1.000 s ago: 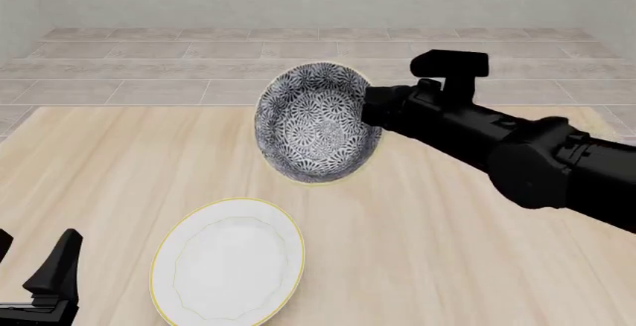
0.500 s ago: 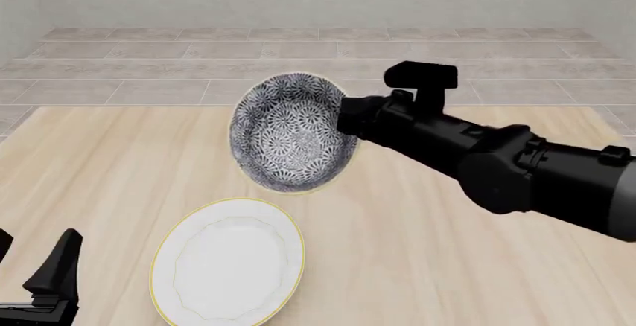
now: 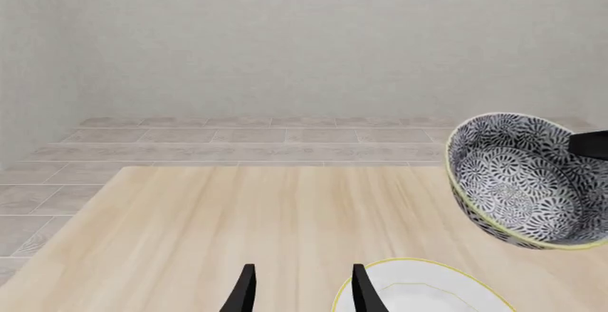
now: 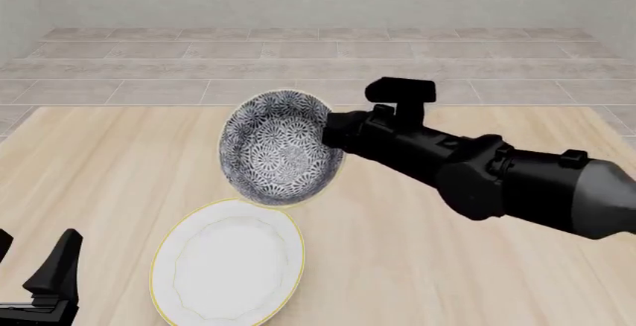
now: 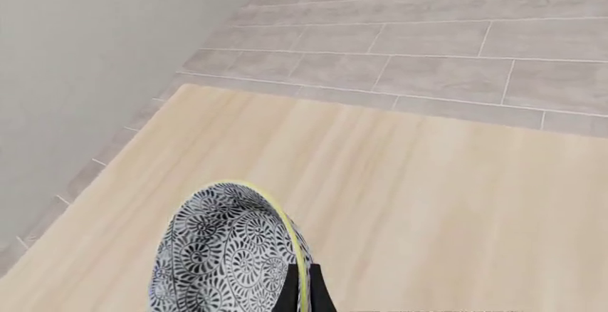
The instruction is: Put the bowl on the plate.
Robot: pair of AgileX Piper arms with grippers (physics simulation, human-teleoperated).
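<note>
R gripper [image 4: 333, 134] pinching bowl [image 4: 275, 147] rim, has swung it down-left, now tilted just above plate [image 4: 226, 263]; needs levelling & lowering

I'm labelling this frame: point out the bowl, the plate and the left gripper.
bowl [image 4: 273, 147]: front view, patterned inside.
plate [image 4: 226, 266]: front view, white centre.
left gripper [image 3: 299, 294]: left wrist view, midway between its fingers.
</note>
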